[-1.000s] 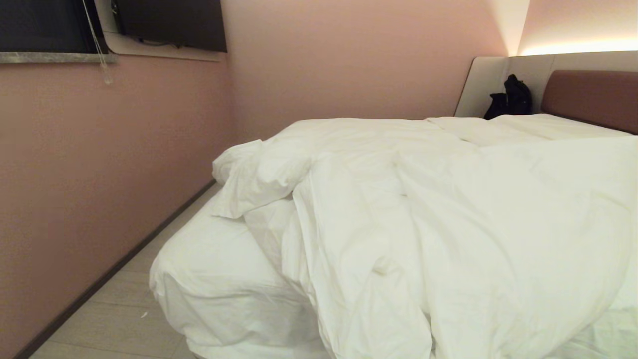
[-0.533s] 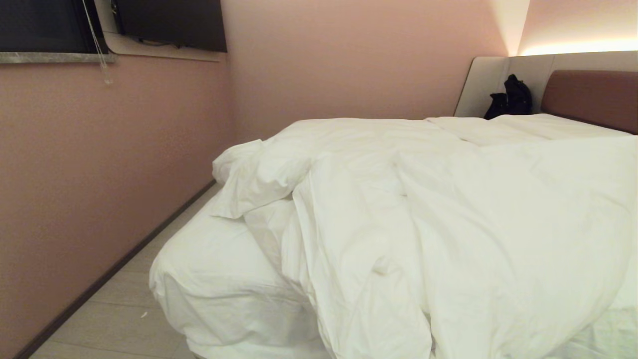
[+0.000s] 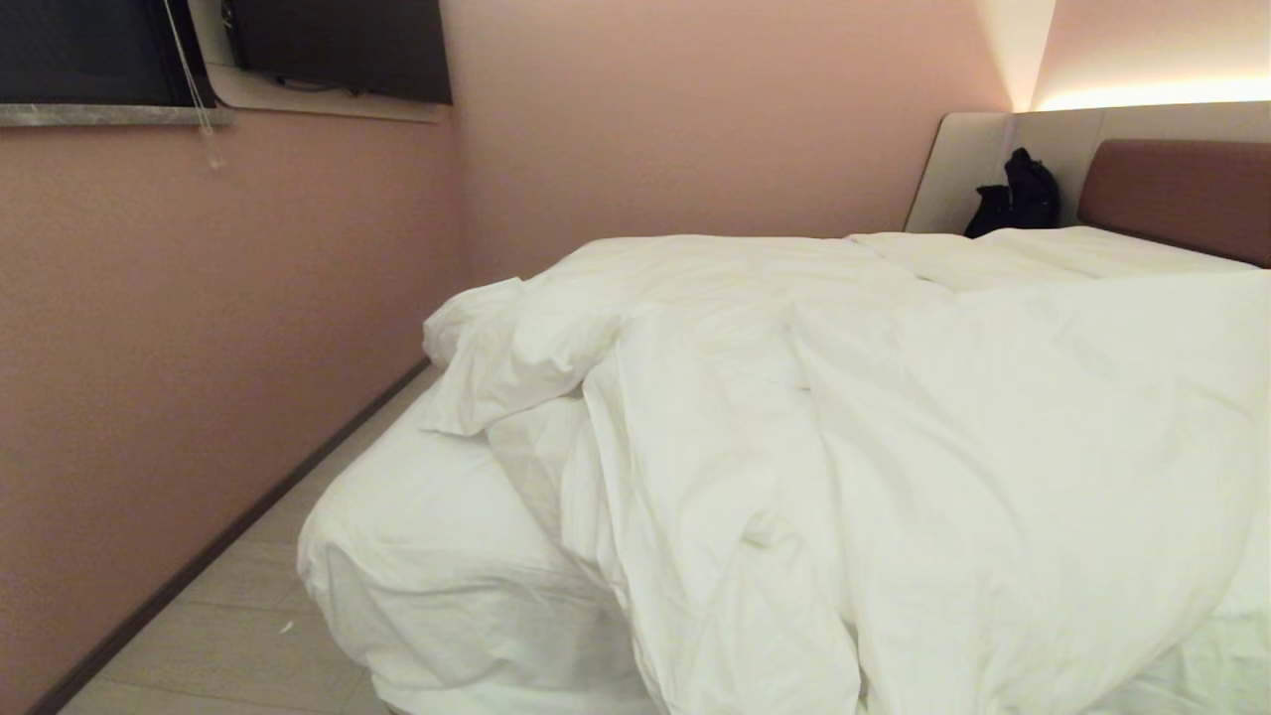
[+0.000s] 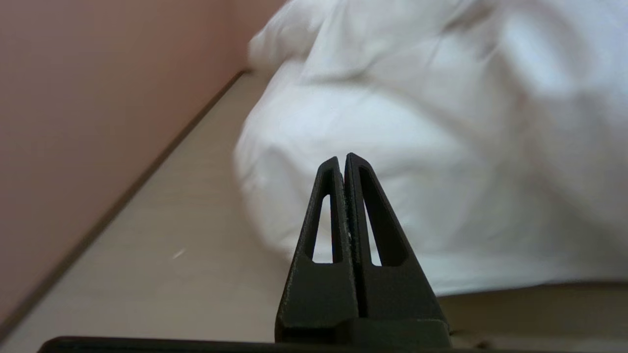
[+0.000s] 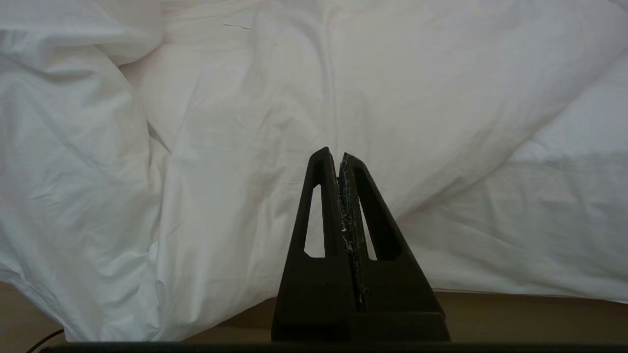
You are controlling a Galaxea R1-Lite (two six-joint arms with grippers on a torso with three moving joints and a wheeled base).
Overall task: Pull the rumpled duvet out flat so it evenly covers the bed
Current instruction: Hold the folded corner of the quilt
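Two pincers show only in their own wrist views, and neither appears in the head view. Each has its fingers pressed together on nothing. The left pincer (image 4: 345, 158) points at the near corner of the bed (image 3: 437, 576), where bare sheet covers the mattress, with pale floor (image 4: 196, 206) and a pink wall (image 4: 88, 98) beside it. The right pincer (image 5: 333, 154) points at hanging white folds of the duvet (image 5: 274, 98), apart from the cloth. In the head view the duvet (image 3: 894, 427) lies bunched and creased over most of the bed, spilling over the near edge, with one corner crumpled near the wall side. A brown headboard (image 3: 1182, 194) stands at the far end, with a black bag (image 3: 1018, 194) leaning against the grey panel beside it.
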